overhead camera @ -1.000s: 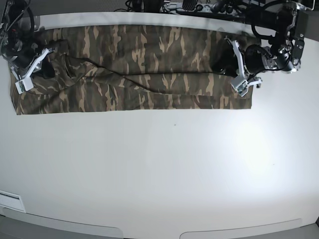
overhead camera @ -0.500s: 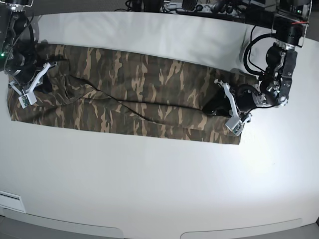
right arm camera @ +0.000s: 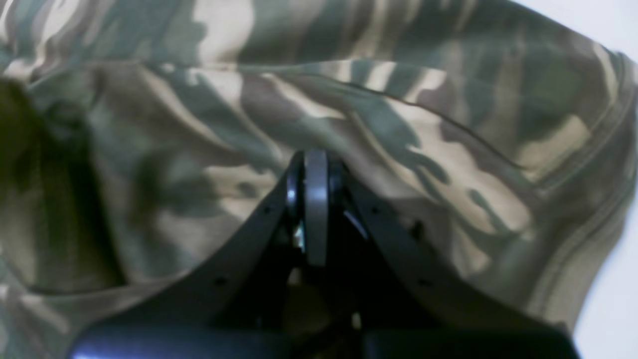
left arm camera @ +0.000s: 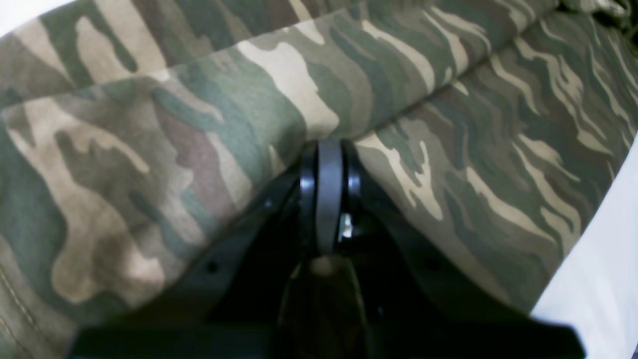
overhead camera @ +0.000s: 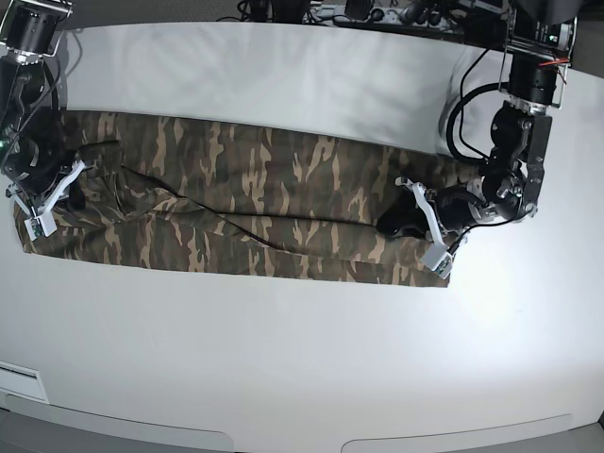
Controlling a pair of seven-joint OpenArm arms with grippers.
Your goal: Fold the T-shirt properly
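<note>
The T-shirt [overhead camera: 255, 208] lies in a long camouflage band across the far half of the white table [overhead camera: 302, 359], with a diagonal crease through its middle. My left gripper [overhead camera: 396, 222] is at the band's right end in the base view, shut on a fold of the cloth. In the left wrist view the left gripper [left arm camera: 326, 149] pinches the T-shirt [left arm camera: 149, 149] at a ridge. My right gripper [overhead camera: 68, 193] is at the band's left end, shut on the cloth too. The right wrist view shows the right gripper [right arm camera: 314, 157] closed on a bunched fold of the T-shirt [right arm camera: 448, 149].
Cables and equipment [overhead camera: 377, 14] crowd the table's back edge. Both arm bases stand at the far corners. A white strip [overhead camera: 19, 377] lies at the front left edge.
Both grippers have moved toward the table's front, dragging the T-shirt with them. The band now lies nearer, and its right end has come inward.
</note>
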